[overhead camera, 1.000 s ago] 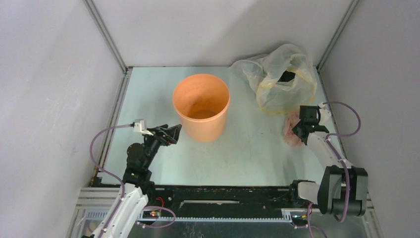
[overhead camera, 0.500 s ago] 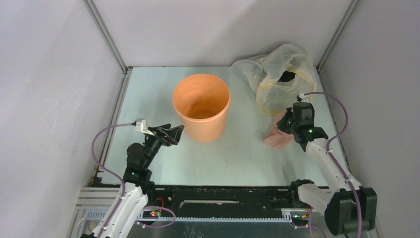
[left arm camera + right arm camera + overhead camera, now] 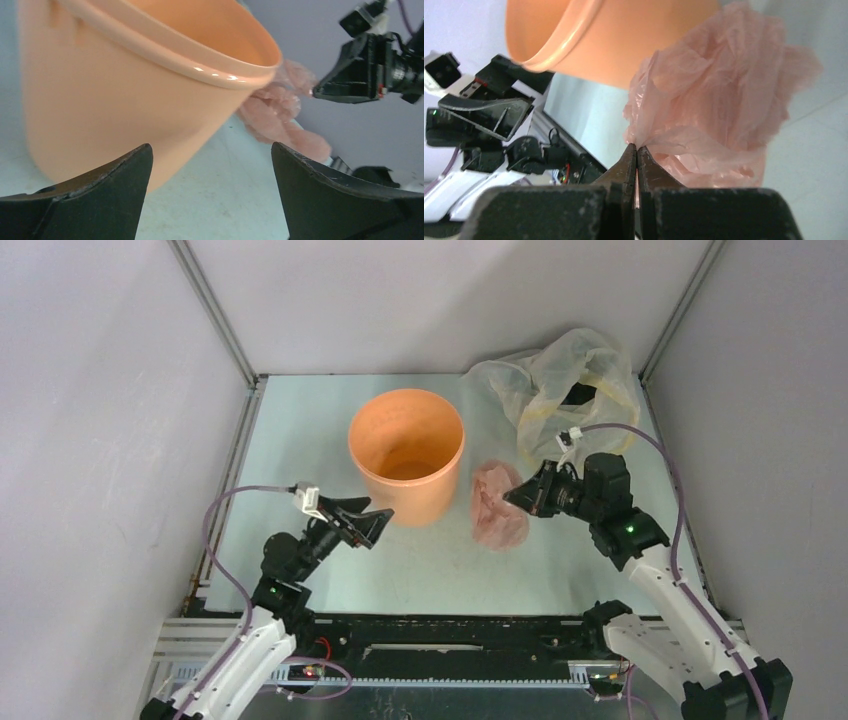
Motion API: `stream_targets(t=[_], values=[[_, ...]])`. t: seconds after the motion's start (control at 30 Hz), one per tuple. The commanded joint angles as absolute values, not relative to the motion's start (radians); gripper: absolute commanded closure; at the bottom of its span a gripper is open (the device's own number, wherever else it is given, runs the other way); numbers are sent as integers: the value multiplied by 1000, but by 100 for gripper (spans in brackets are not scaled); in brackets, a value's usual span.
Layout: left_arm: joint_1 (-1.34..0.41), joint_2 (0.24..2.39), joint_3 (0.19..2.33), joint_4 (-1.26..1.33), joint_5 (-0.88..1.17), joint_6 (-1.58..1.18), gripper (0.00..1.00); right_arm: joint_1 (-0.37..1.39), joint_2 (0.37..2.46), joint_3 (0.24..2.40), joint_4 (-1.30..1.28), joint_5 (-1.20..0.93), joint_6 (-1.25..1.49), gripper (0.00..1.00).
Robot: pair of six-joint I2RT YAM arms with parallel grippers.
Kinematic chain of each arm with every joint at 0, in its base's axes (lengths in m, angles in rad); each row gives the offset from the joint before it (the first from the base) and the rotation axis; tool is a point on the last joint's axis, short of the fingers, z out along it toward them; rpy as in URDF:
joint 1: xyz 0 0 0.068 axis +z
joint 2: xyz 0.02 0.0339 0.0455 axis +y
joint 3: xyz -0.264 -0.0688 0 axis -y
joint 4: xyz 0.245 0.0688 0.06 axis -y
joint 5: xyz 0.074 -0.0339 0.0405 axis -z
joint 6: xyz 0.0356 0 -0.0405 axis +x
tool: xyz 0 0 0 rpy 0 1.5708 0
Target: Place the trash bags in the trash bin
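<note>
The pink trash bag (image 3: 497,505) is pinched at a fold by the right gripper (image 3: 512,498), whose fingers are clamped tight together on the thin plastic. The bag is held bunched up just to the right of the orange trash bin (image 3: 406,455), outside it; whether its lower end touches the table (image 3: 300,440) cannot be told. The left gripper (image 3: 374,524) is spread wide and empty at the near left of the bin, close to its wall. A clear yellowish bag (image 3: 570,400) is seen in the far right corner.
</note>
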State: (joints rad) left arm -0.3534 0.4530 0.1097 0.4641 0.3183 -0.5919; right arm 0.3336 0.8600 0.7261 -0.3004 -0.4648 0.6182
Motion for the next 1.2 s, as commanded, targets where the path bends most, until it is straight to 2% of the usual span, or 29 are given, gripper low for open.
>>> stream_targets(t=[0.0, 0.3, 0.63, 0.97, 1.17], values=[[-451, 423, 108, 521, 270, -584, 5, 405, 824, 767, -250, -517, 631, 100], [-647, 503, 154, 474, 166, -805, 0, 562, 751, 767, -237, -457, 631, 100], [-896, 574, 192, 449, -19, -1001, 0, 722, 756, 767, -208, -366, 590, 100], [-1029, 668, 240, 458, -80, -1048, 0, 811, 807, 767, -142, -350, 579, 100], [-1076, 779, 240, 442, -125, -1107, 5, 824, 788, 766, -134, -346, 586, 100]])
